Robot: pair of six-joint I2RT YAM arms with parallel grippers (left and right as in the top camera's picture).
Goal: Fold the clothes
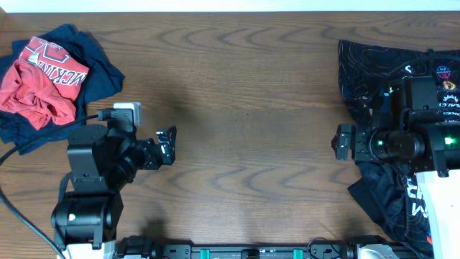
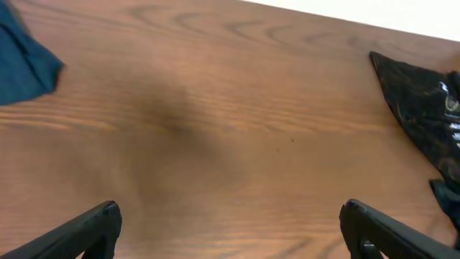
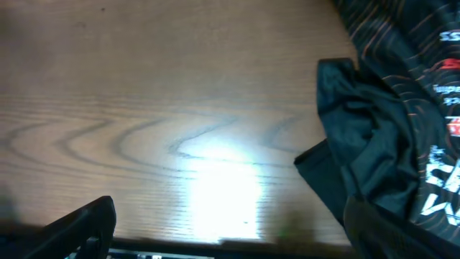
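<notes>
A black cycling jersey (image 1: pixel 374 65) with thin contour lines and colourful logos lies crumpled at the table's right edge, partly under my right arm. It shows in the right wrist view (image 3: pixel 388 129) and at the far right of the left wrist view (image 2: pixel 424 108). A red shirt (image 1: pixel 39 79) lies on a navy garment (image 1: pixel 100 68) at the far left. My left gripper (image 1: pixel 167 146) is open and empty over bare wood (image 2: pixel 230 216). My right gripper (image 1: pixel 343 142) is open and empty at the jersey's left edge (image 3: pixel 230 223).
The wooden table (image 1: pixel 244 93) spans the view, with a white wall strip along its far edge. A cable (image 1: pixel 18 147) runs from the left arm past the navy garment. A bright light glare lies on the wood below the right wrist (image 3: pixel 223 194).
</notes>
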